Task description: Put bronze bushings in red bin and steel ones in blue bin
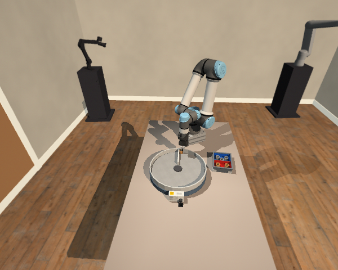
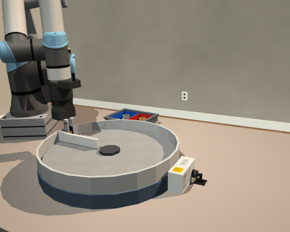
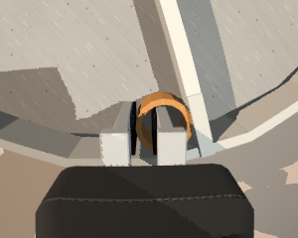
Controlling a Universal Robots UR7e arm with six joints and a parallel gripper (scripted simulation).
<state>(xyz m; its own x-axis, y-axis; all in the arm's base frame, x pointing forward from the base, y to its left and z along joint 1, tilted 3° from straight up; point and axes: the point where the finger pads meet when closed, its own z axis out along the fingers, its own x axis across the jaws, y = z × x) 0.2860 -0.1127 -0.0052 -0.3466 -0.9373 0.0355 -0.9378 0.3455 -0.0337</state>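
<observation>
Just inside the rim of the turntable (image 1: pixel 164 183) (image 2: pixel 90 184) (image 3: pixel 45 155), the end effector (image 1: pixel 181 150) (image 2: pixel 69 130) (image 3: pixel 144 118) pinches the wall of a bronze bushing (image 1: pixel 181 152) (image 2: pixel 70 132) (image 3: pixel 164 99), one finger inside its hole and the other outside. That bushing sits right beside the white bar (image 1: pixel 178 159) (image 2: pixel 77 139) (image 3: pixel 181 50); whether they touch, I cannot tell. Next to the turntable on the worktop (image 1: pixel 189 229) (image 2: pixel 239 174), the blue bin (image 1: pixel 222 154) (image 2: pixel 118 115) holds three steel bushings (image 1: pixel 217 157) (image 2: pixel 125 115), and the red bin (image 1: pixel 222 166) (image 2: pixel 149 115) two bronze ones.

Yellow warning label (image 1: pixel 172 193) (image 2: pixel 178 169) on white box (image 1: pixel 176 198) (image 2: pixel 175 182)
</observation>
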